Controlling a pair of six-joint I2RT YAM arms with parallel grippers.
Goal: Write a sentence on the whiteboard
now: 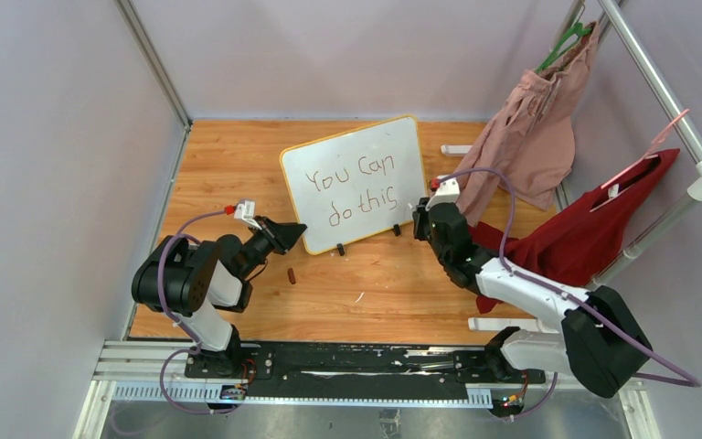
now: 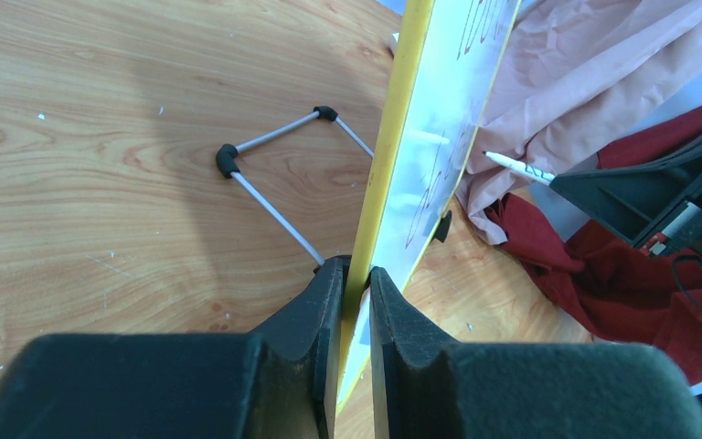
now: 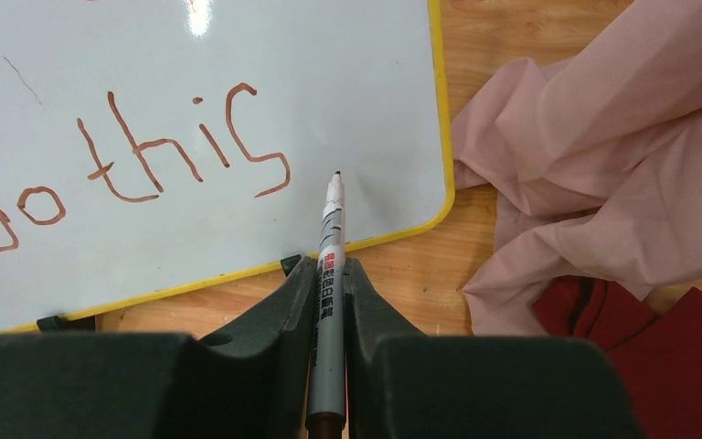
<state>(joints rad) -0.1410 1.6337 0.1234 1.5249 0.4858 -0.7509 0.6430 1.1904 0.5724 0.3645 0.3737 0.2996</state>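
At the left, the left arm reaches across the wooden table (image 1: 228, 155) toward the middle. The left gripper (image 1: 285, 234) is closed on the lower left edge of the whiteboard (image 1: 356, 155), and in the left wrist view the yellow frame is pinched between both fingers. On the bare wood just in front of that gripper lies a small dark reddish-brown piece (image 1: 291, 274), too small to identify. The whiteboard stands near the centre of the table toward the back. It leans backward, rests on two small black feet (image 1: 340, 249) and is turned slightly so that its right side sits further back. Behind it a thin wire stand (image 2: 274, 174) with black corner joints rests on the wood. The sentence (image 1: 352, 187) runs across the white surface in thin reddish-brown handwriting, "You Can" above "do this". Just right of the board's lower right corner, the right gripper (image 1: 423, 218) is clamped around the marker (image 3: 329, 265), a slim grey pen with printed lettering on its barrel. Its dark tip points up at the board just to the right of the final "s" and above the yellow bottom rim, but I cannot tell whether it touches the surface. Further right, a pale pink garment (image 1: 530, 137) hangs from a green hanger and spills onto the table beside the board. Below it, a dark red garment (image 1: 594, 229) on a pink hanger drapes behind the right arm.
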